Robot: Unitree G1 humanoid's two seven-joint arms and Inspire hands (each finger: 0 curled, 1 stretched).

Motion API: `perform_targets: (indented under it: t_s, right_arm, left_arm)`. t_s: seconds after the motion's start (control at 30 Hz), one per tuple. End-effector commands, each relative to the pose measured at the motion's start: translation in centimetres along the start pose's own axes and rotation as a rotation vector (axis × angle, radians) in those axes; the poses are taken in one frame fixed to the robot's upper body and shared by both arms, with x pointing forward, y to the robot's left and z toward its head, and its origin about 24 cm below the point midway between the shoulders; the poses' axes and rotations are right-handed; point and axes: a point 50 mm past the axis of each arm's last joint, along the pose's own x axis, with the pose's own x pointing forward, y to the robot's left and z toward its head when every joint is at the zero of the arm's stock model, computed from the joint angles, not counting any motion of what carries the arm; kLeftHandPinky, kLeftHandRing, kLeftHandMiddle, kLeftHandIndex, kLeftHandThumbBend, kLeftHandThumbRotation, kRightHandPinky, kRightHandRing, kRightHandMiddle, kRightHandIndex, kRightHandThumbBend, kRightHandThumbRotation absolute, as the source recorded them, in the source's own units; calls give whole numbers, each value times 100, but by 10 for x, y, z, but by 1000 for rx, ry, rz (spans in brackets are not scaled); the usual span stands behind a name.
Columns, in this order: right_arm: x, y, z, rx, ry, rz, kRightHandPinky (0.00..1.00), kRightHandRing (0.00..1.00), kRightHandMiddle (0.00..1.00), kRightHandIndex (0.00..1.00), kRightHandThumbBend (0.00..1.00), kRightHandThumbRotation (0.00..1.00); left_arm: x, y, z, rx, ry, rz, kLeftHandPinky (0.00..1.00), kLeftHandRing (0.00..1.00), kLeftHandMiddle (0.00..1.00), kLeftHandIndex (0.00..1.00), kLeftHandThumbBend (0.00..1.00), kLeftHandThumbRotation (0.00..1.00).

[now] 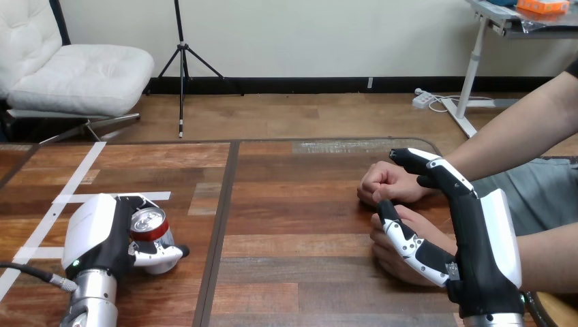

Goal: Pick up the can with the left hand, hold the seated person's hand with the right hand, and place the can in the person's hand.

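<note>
My left hand (97,235) clamps the red-banded silver metal can (148,225). My uncurled right hand (480,238) could let the person's nearer hand (390,264) slip.

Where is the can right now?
Head view, lower left: the can sits on the table, with the left hand curled round it.

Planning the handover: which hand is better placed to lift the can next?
Left. The left hand has its fingers curled round the can on the table; the right hand is across the table, held in the air.
</note>
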Motion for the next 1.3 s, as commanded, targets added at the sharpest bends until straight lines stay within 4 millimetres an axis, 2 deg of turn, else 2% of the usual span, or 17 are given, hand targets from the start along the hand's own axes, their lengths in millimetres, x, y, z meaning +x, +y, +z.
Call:
perform_targets:
  t_s: [0.0,0.57,1.27]
  right_arm:
    - [14,-4,14,11,-90,-42,75,78,77,74,42,7]
    - [14,-5,13,12,-90,-42,71,77,77,74,41,4]
    - [13,-5,13,14,-88,-44,73,77,77,74,42,2]
  left_arm:
    - [15,18,23,-73,-91,116,36,41,46,47,72,0]
    - [12,13,24,-123,-109,146,35,40,46,47,68,0]
    - [10,11,24,-130,-127,185,34,40,46,48,66,0]
